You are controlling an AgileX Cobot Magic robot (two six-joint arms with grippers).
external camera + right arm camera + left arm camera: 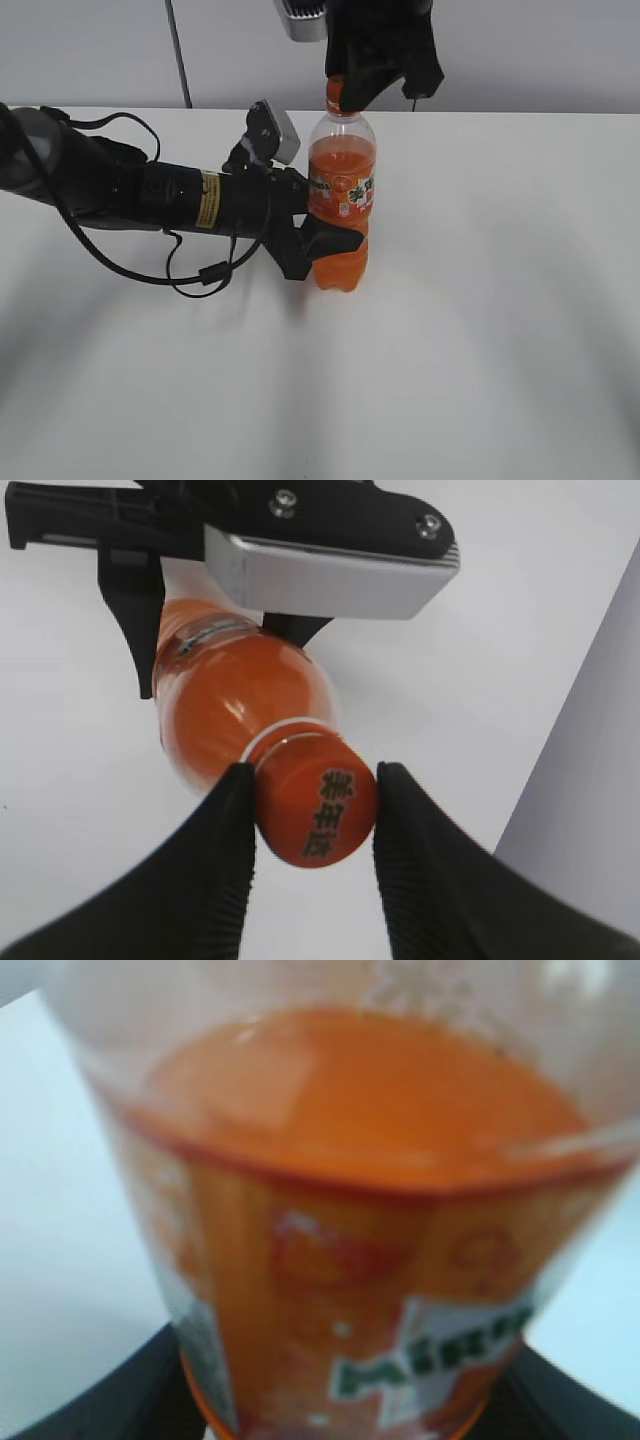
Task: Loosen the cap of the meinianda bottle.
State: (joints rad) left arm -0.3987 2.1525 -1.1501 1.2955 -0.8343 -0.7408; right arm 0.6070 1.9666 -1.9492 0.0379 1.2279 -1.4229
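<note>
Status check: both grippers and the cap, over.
Left gripper clamped on meinianda bottle, upright on table. Right gripper closed on cap. Nothing in the way.

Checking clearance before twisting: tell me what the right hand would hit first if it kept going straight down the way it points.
The right hand already straddles the cap. Going straight down, its fingers would probably meet the meinianda bottle at its widening shoulder first.

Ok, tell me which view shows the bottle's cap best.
The right wrist view. There the cap fills the middle, its printed top facing the camera, pinched between the right gripper fingers. The exterior view shows only a sliver of the cap under that gripper. The left wrist view shows only the bottle body, no cap.
</note>
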